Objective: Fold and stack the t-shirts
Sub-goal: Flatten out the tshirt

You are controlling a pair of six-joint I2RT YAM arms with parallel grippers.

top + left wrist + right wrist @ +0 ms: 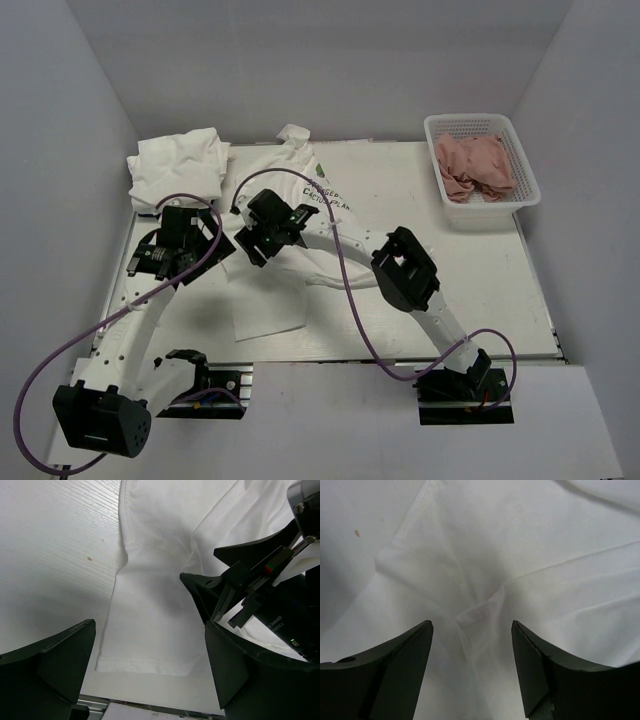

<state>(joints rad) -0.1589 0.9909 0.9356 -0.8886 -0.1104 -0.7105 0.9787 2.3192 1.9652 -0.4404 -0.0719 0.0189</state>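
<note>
— What's the setting?

— A white bench (pixel 480 300) boxed in by plain pale walls (pixel 300 60). Well off to the right of the right claw (pixel 472 625), at the far corner, stands a white mesh basket (pixel 523 170) with crumpled pink cloth (pixel 475 165) in it. The left wrist view shows a small brown speck (pixel 90 558) on the bare wood-grain surface, left of the cloth.

— Anything hard to read?

— The printed t-shirt (pixel 330 205) has dark lettering just beyond the right claw, but the right arm (pixel 405 270) covers much of the shirt, so the words are cut off.

— And the shirts themselves?

— The printed one lies spread on the bench directly under both claws, rumpled, with a soft pucker right between the right claw's fingers. A second white t-shirt (pixel 178 165) sits folded beyond the left claw (pixel 150 630), at the far left corner.

— The claws?

— Both spread. Left is wide apart above the shirt's edge; right is parted just over the cloth, pinching nothing.
</note>
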